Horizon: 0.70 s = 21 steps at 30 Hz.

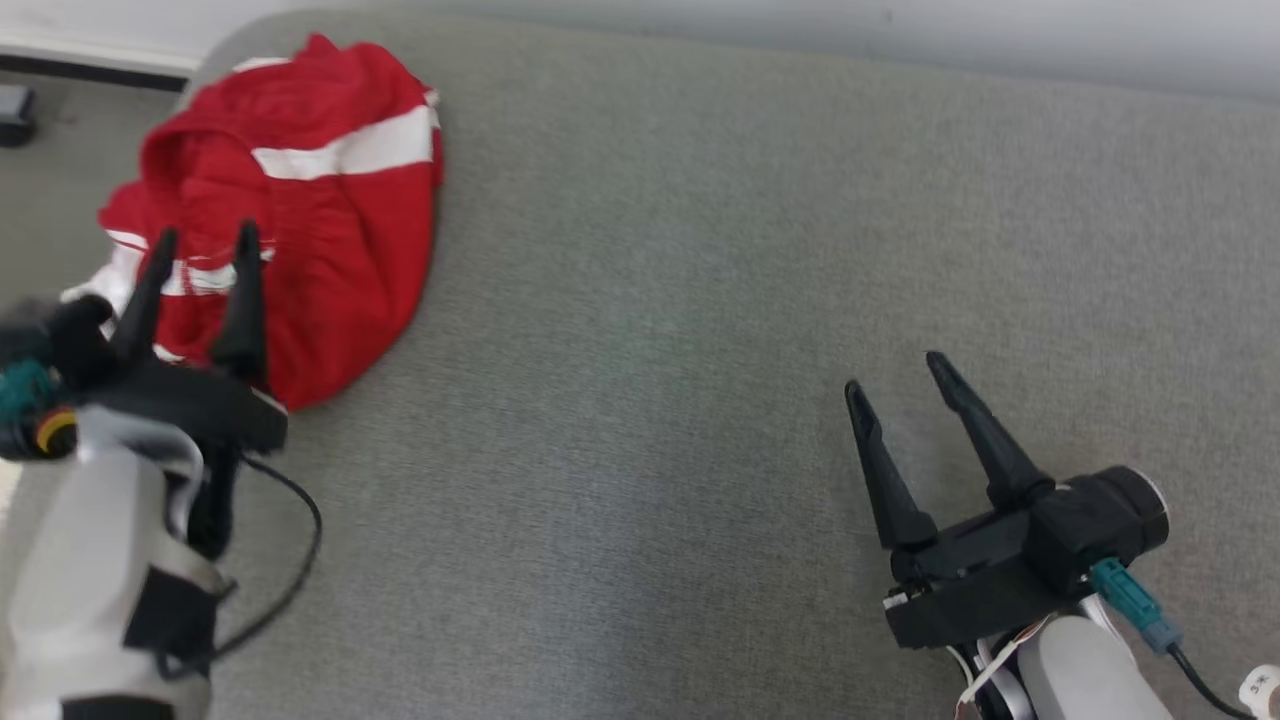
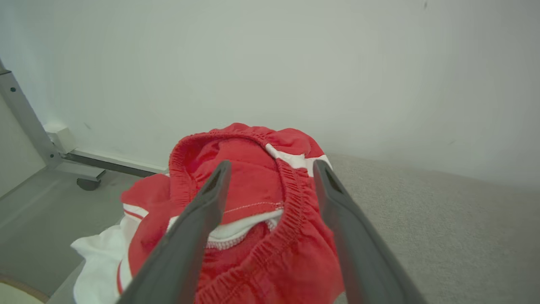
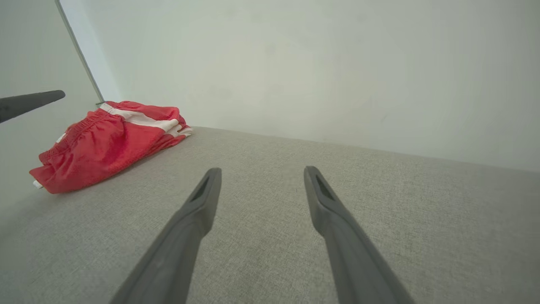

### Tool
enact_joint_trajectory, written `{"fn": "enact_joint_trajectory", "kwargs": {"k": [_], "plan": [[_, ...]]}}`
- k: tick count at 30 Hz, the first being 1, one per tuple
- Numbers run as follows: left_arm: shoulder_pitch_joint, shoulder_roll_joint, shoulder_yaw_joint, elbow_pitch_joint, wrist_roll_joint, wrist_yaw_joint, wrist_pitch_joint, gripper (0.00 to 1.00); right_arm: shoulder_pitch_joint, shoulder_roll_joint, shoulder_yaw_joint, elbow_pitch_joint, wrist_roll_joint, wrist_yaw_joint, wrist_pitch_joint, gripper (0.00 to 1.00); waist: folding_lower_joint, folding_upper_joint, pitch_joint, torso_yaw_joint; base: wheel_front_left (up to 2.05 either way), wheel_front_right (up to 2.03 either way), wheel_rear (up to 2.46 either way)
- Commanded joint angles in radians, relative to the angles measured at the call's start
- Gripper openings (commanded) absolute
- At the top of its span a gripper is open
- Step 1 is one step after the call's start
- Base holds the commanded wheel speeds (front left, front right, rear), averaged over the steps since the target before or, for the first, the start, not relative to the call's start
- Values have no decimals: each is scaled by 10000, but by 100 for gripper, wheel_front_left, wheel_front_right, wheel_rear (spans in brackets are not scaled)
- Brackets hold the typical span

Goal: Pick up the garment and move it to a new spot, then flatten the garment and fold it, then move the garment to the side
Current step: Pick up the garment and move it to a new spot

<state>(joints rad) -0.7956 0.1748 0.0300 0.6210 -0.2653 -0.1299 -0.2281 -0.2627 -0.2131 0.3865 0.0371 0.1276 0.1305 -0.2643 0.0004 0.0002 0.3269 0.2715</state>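
Left end effector (image 1: 206,232) is hanging wide open, empty, tips over the crumpled red-and-white garment (image 1: 330,200). Right end effector (image 1: 893,373) is also spreading wide, empty; garment lying well to its left.

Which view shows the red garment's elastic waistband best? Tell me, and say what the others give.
Left wrist view: the waistband lies close and sharp, gathers and stitching plain. The head view gives the whole garment from above, band indistinct. The right wrist view gives it small, side-on, at far left.
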Motion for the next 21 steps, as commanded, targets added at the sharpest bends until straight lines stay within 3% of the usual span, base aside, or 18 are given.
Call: {"fn": "enact_joint_trajectory", "kwargs": {"k": [1, 6, 15, 21], "plan": [[-312, 172, -18, 194, -85, 10, 88, 100, -152, -33, -3, -52, -60, 4, -25, 100, -4, -2, 753, -557, 0, 0, 0], [-1549, 717, -338, 1665, 13, 9, 638, 100, -367, 53, -36, -87, -129, 4, -25, 100, -4, -2, 1152, -836, 0, 0, 0], [-3103, 1188, -651, 3992, 242, 414, 2732, 100, -621, 100, -78, -167, -146, 4, -25, 100, -4, -2, 1688, -1128, 0, 0, 0], [-3456, 1337, -779, 4561, 212, 348, 2850, 100, -653, 182, -193, -89, -151, 4, -23, 100, -4, -2, 1786, -1222, 0, 0, 0]]}}
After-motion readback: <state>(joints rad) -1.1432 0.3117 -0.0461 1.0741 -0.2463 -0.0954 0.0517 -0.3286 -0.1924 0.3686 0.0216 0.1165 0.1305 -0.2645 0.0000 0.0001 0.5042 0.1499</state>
